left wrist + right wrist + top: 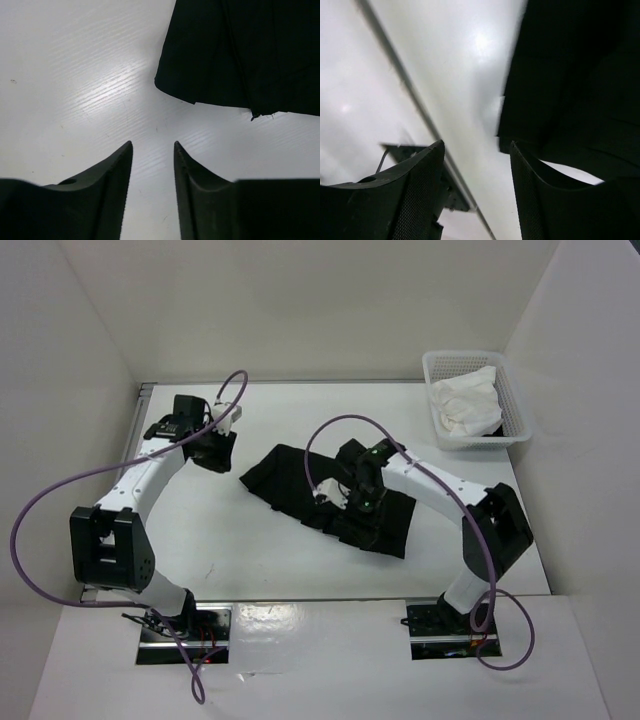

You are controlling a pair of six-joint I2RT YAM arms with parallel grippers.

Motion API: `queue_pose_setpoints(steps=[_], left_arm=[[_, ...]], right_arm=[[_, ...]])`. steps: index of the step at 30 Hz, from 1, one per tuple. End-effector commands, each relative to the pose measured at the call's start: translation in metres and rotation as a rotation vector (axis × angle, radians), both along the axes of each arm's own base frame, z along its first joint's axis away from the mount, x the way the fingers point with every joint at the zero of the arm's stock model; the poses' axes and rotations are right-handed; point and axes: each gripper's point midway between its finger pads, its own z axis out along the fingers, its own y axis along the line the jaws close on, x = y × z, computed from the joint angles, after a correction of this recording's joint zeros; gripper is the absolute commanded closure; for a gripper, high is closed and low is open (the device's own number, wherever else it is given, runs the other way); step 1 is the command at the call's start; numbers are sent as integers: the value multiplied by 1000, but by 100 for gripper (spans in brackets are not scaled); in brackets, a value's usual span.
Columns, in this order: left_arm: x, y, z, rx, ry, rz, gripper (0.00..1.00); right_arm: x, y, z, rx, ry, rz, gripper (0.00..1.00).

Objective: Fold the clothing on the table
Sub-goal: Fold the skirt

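Observation:
The clothing (300,485), a black skirt, lies rumpled across the middle of the white table (300,420). My left gripper (220,458) hovers just left of its left corner, apart from it. In the left wrist view the gripper (152,146) is open over bare table, with the skirt's edge (235,55) ahead at the upper right. My right gripper (345,508) is over the skirt's right half. In the right wrist view the gripper (476,146) is open with nothing between the fingers, and the black fabric (570,90) lies beside and behind the right finger.
A white mesh basket (512,390) holding a white cloth (462,405) stands at the back right corner. White walls close in the table on three sides. A metal rail (415,100) runs along the table edge in the right wrist view.

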Motion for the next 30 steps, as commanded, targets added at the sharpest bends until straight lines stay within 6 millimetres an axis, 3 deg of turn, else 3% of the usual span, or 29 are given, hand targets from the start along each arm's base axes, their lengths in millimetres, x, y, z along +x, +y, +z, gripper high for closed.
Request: queue_pose_setpoints(steps=[1, 3, 4, 6, 8, 12, 13, 15, 19, 24, 27, 30], left_arm=[[-2, -14, 10, -79, -13, -5, 51], [-6, -35, 2, -105, 25, -42, 44], [-6, -43, 1, -117, 31, -64, 36], [-10, -60, -10, -131, 71, -111, 30], [-7, -64, -23, -132, 103, -111, 26], [4, -89, -30, -189, 133, -173, 26], [8, -91, -37, -197, 155, -178, 26], [18, -99, -33, -229, 149, -187, 26], [28, -113, -44, -285, 190, -219, 26], [23, -127, -65, -311, 262, -250, 30], [22, -137, -65, -317, 265, -274, 30], [21, -141, -83, -311, 308, -276, 30]], right_arm=[[45, 17, 38, 74, -238, -95, 39], [62, 11, 44, 80, -310, -172, 39], [63, 9, 44, 87, -316, -198, 38], [65, -3, 41, 81, -330, -240, 38], [63, -18, 42, 67, -363, -280, 38], [70, -40, 51, 84, -415, -368, 37], [76, -53, 57, 88, -436, -419, 37], [80, -61, 64, 104, -447, -466, 37], [89, -81, 72, 123, -472, -565, 37], [94, -93, 81, 150, -494, -637, 37], [98, -99, 87, 155, -512, -662, 37], [98, -99, 87, 155, -512, -662, 37]])
